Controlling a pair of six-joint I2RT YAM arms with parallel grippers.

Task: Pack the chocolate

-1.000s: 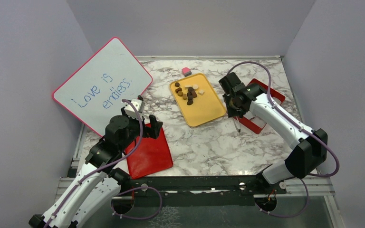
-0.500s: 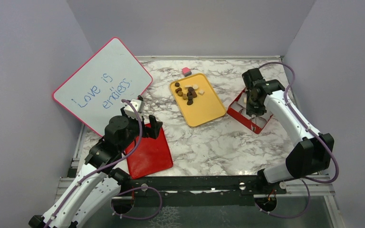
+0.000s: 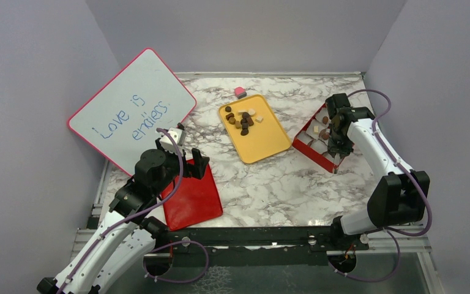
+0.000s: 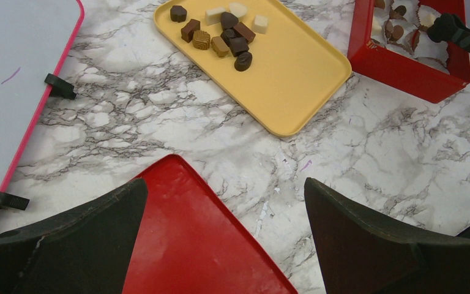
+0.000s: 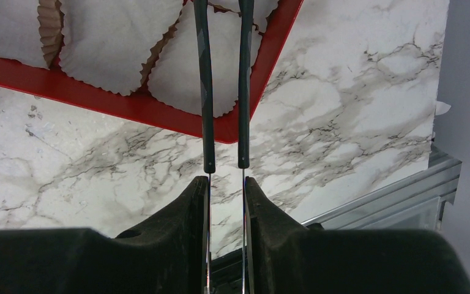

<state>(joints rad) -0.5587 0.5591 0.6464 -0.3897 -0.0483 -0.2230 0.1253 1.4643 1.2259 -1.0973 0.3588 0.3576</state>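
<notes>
Marbled desk (image 3: 269,184) underneath everything. Leaning at the far left, a pink-rimmed whiteboard (image 3: 128,110) with "Love is endless" in blue marker. Left arm (image 3: 128,196) bent over the near-left part of the desk, left jaws spread wide and holding nothing, poised above a flat red lid (image 3: 193,199) lying on the marble. Right arm (image 3: 373,147) reaching forward along the right side, right jaws clamped on a pair of thin, black-tipped tweezers (image 5: 205,92), prongs slightly apart and pointing out over the red box (image 3: 312,157). Tips cut off at the top edge of the right wrist view, so no telling about anything pinched between them. Yellow tray (image 3: 269,144) in the middle of the desk, set at an angle, its near right corner just beside the red box. Red box partitioned and lined with white fluted paper cups (image 5: 116,37), the ones under the tweezers showing only white paper. Most of the chocolate (image 3: 242,120) bunched at the far end of the tray: dark brown, lighter brown and cream-white bits, several touching. A few more brown pieces (image 4: 398,11) already seated in cups in the far part of the box. Larger than each chocolate, a pink cube (image 3: 240,92) on the desk just beyond the tray's far edge.
</notes>
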